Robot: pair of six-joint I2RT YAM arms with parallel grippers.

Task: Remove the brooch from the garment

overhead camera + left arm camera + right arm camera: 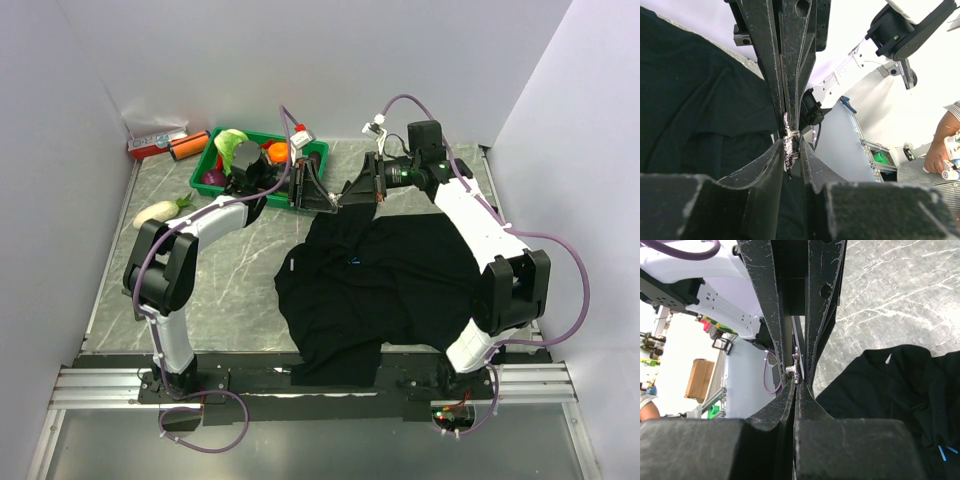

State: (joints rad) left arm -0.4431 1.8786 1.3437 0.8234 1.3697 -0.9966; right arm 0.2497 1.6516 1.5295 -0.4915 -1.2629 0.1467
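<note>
Mid-handover, by the look. Holding brooch up off garment, above its far edge: pinched betw. L gripper tips, w/ R gripper clenched on other end. Next: open one side only, firm pinch on other, set down clear of fabric.

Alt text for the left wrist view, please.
The left gripper and right gripper meet tip to tip, both pinching the small sparkly brooch. The black garment fills the left; a person's arm shows far right.
</note>
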